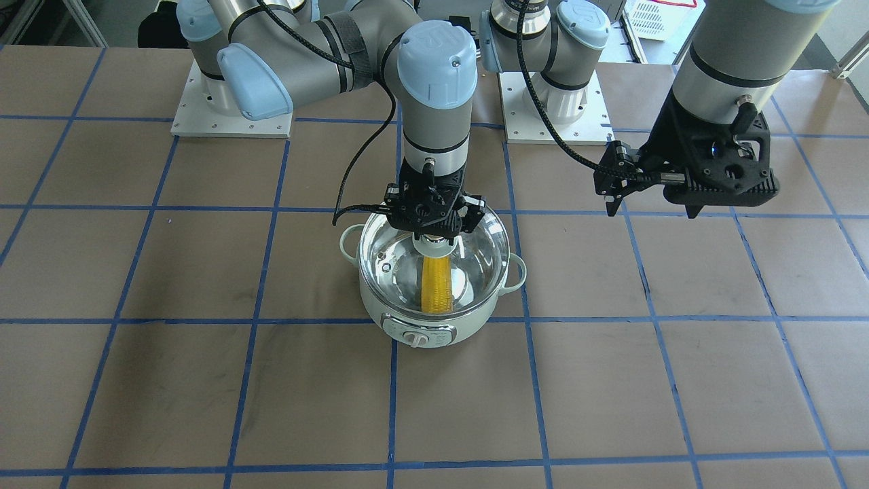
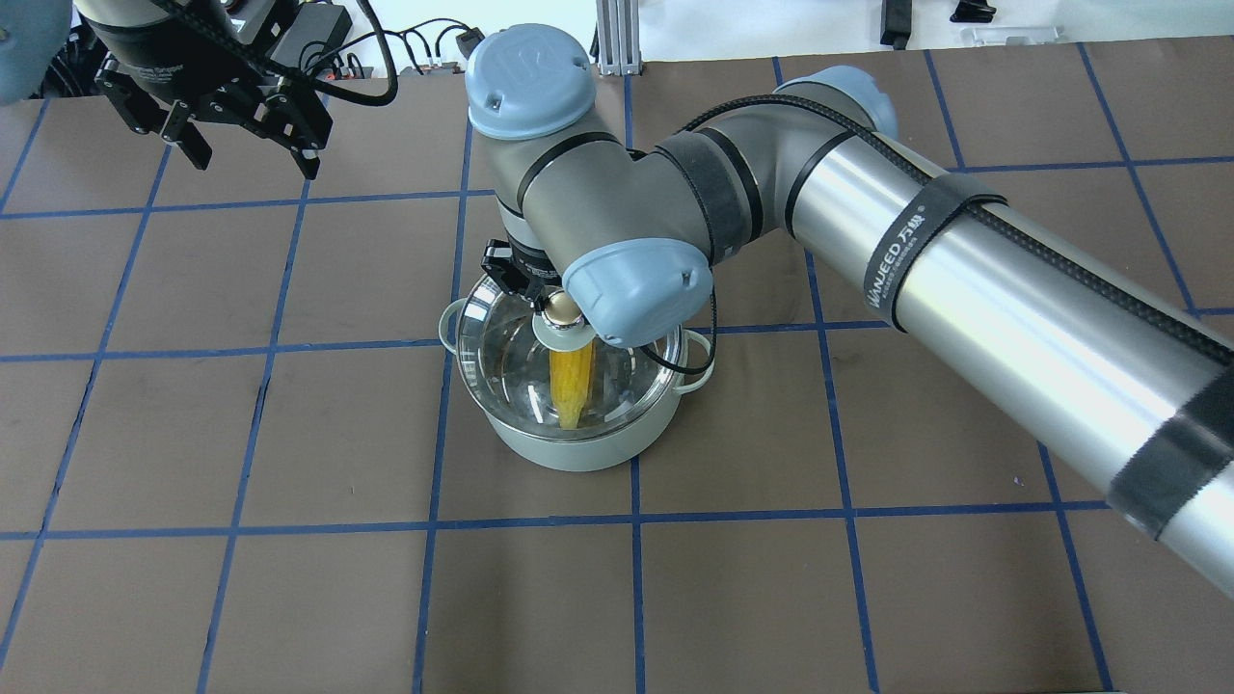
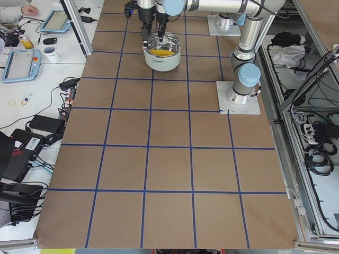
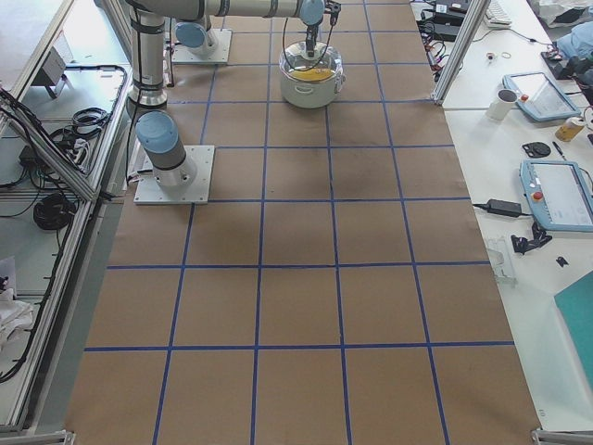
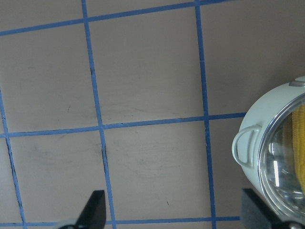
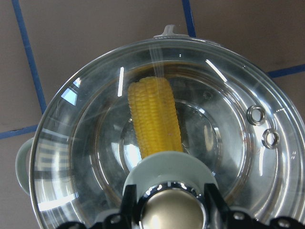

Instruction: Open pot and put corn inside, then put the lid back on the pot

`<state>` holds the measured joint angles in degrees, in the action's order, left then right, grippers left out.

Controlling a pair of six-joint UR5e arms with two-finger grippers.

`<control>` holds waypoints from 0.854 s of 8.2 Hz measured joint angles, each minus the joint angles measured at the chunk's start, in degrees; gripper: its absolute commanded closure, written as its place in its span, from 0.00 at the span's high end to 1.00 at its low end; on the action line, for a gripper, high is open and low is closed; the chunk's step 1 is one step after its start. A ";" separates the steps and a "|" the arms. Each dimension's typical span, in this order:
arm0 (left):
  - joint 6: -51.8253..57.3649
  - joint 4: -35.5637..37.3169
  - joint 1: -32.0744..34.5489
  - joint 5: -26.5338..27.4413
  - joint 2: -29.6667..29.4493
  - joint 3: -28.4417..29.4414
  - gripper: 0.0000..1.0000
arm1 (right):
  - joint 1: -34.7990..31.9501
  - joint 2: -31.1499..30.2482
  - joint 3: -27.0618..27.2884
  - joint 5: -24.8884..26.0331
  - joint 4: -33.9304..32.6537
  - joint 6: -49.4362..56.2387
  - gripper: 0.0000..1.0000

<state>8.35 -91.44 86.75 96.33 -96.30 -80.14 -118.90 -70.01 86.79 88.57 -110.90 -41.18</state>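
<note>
While your right gripper (image 1: 434,229) points straight down over the pot (image 1: 434,326), its jaws look clamped on the ball knob (image 6: 170,210) of the glass lid (image 1: 475,265). Gripping at top centre keeps the dome level. The lid rim looks seated all round the pot's rim, so I'd judge only the release is left.

Corn cob (image 1: 435,285) lies flat on the pot floor, one end toward the control panel, well under the glass.

Left gripper (image 1: 653,204) hangs with jaws apart, holding nothing, well off to the pot's side. Parked there, it stays out of the right arm's way.

Room: nothing else stands near the pot on the counter (image 1: 204,394), so straight up is your clean exit. Watch the black cable (image 1: 360,170), which loops down close to the pot's loop handle (image 1: 349,241).
</note>
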 measured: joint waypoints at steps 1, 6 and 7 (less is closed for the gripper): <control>0.00 0.00 0.00 0.01 0.01 0.02 1.00 | -0.01 0.02 0.02 0.01 -0.12 0.02 0.13; -0.08 -0.58 0.00 0.09 -0.35 0.01 1.00 | -0.02 0.12 0.21 -0.02 -0.15 0.17 0.14; -0.08 -0.72 0.00 0.09 -0.37 -0.04 1.00 | -0.01 0.14 0.22 -0.04 -0.17 0.21 0.14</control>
<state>8.26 -92.16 86.75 96.42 -96.66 -80.18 -118.91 -69.88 87.01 88.53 -111.07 -40.98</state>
